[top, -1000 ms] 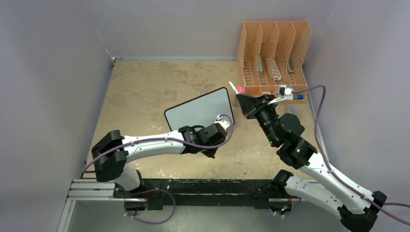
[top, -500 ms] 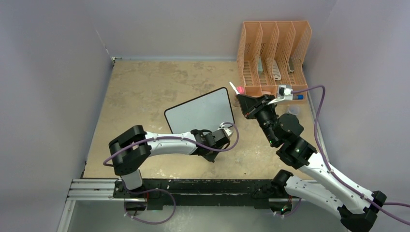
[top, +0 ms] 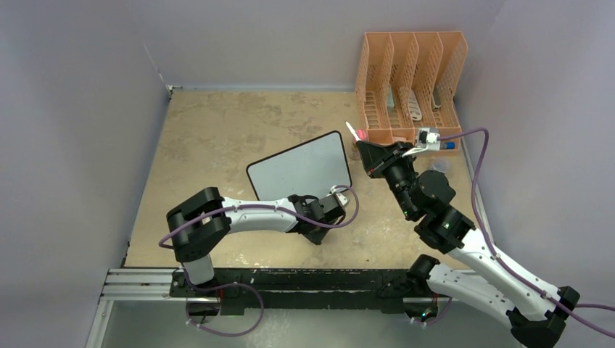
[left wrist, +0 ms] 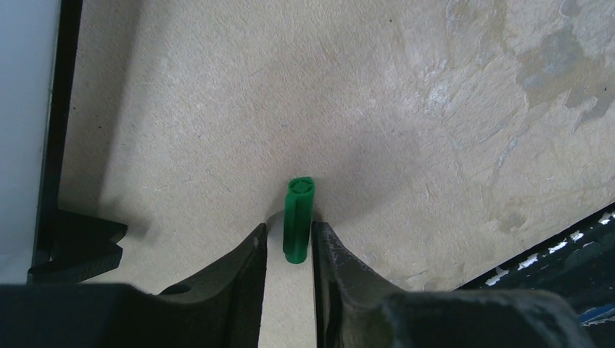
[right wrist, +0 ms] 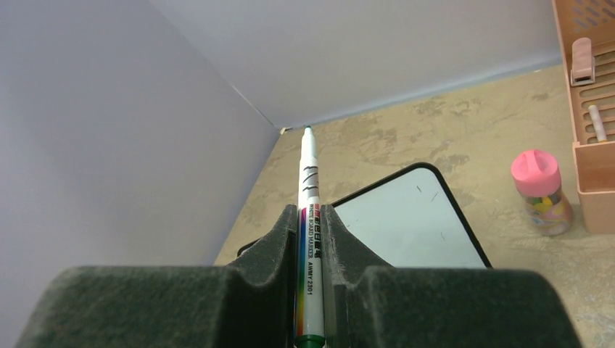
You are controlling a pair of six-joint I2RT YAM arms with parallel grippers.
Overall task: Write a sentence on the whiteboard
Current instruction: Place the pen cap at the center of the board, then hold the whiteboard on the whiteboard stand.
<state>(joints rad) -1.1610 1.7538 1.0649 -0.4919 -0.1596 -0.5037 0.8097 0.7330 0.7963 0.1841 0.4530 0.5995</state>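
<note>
Smooth lavender walls (top: 87, 145) enclose the mottled tan tabletop (top: 217, 130) on three sides. The glossy whiteboard (top: 301, 168), with its thin black frame and rounded corners, sits mid-tabletop, with open surface to its left and beyond. The right end effector (right wrist: 310, 214) clamps a slim white marker (right wrist: 308, 167). The left end effector (left wrist: 289, 226), narrowly parted, flanks a small green cylindrical cap (left wrist: 299, 210).

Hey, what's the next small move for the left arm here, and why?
Probably lift the left gripper straight off the green cap: its jaws stand apart with a gap beside the cap, which seems to rest on the table. The right gripper holds the uncapped marker, and the whiteboard is blank.
</note>
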